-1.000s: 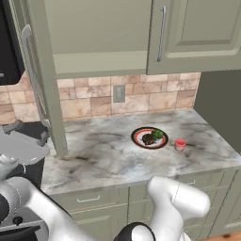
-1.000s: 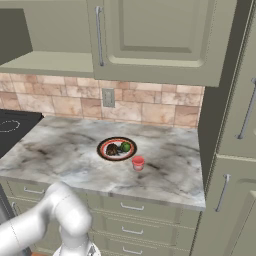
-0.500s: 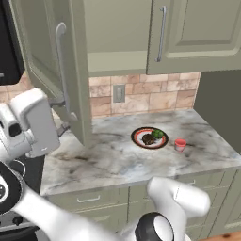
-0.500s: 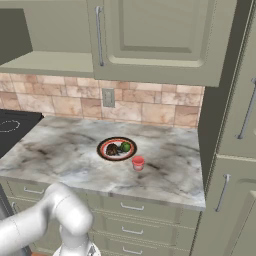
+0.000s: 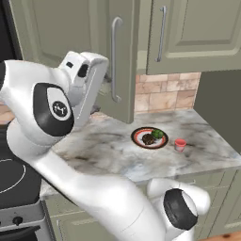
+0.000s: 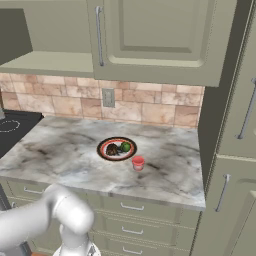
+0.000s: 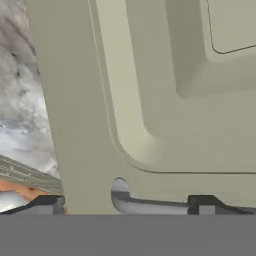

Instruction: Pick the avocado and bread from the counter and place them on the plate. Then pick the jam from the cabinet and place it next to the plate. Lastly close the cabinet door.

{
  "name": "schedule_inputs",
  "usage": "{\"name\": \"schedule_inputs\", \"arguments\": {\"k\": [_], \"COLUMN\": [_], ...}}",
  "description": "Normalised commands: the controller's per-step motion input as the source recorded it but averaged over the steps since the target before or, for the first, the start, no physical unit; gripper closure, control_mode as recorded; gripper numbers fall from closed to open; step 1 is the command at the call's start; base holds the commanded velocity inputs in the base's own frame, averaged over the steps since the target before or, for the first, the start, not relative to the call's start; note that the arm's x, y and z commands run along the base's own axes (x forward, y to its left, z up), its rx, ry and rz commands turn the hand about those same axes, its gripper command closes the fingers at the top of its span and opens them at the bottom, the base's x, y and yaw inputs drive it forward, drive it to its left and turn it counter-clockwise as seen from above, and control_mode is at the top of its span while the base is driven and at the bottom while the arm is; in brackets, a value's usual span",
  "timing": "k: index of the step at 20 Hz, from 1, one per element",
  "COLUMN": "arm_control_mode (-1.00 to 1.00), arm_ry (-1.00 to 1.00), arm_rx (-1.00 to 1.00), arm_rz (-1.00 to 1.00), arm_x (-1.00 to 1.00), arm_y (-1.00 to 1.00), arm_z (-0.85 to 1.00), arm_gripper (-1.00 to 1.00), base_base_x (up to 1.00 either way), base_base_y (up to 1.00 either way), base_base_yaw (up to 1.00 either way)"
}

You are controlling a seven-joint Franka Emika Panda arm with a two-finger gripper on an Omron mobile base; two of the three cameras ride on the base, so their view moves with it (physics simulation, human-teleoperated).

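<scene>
The cabinet door [image 5: 123, 56] stands about half open, its long grey handle [image 5: 114, 59] facing out. My gripper [image 5: 104, 80] is at the door's face beside that handle, at the end of the raised arm. In the hand view the door panel [image 7: 165, 100] is very close, and the fingertips [image 7: 47, 203] stand wide apart, open, with the handle's foot [image 7: 120, 189] between them. The plate [image 5: 141, 133] on the counter [image 5: 103, 146] carries the bread [image 5: 148, 139] and the avocado [image 5: 157, 134]. The jam [image 5: 180, 144] stands just right of the plate. From the right, the plate [image 6: 104, 147], bread [image 6: 112, 149], avocado [image 6: 125, 147] and jam [image 6: 138, 163] look the same.
A stovetop [image 5: 12, 174] lies left of the counter. A tall cabinet [image 6: 235, 125] closes off the counter's right end. A wall outlet [image 6: 108, 97] sits in the tiled backsplash. Drawers [image 6: 130, 207] run below the counter. My arm's upper link [image 5: 52, 108] blocks much of the left base view.
The cabinet door has swung from wide open to about half open. My arm has risen and swept right with it. The things on the counter have not moved.
</scene>
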Motion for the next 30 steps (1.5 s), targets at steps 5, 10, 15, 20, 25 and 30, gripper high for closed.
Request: {"name": "schedule_inputs", "arguments": {"k": [5,10,15,20,25,30], "arm_control_mode": [-1.00,-1.00,-1.00,-1.00,-1.00,-1.00], "arm_ry": [0.27,0.22,0.22,0.19,0.09,0.00], "arm_rx": [0.25,0.24,0.22,0.18,0.15,0.06], "arm_rz": [0.16,0.17,0.15,0.18,0.25,0.26], "arm_x": [0.79,0.86,0.85,0.81,0.86,1.00], "arm_y": [-0.73,-0.69,-0.57,-0.54,-0.65,-0.71], "arm_z": [0.00,0.00,0.00,0.00,-0.02,-0.22], "arm_gripper": [-1.00,-1.00,-1.00,-1.00,-1.00,-1.00], "base_base_x": [0.00,0.00,0.00,0.00,0.00,0.00], "base_base_y": [0.00,0.00,0.00,0.00,0.00,0.00], "base_base_yaw": [0.00,0.00,0.00,0.00,0.00,0.00]}}
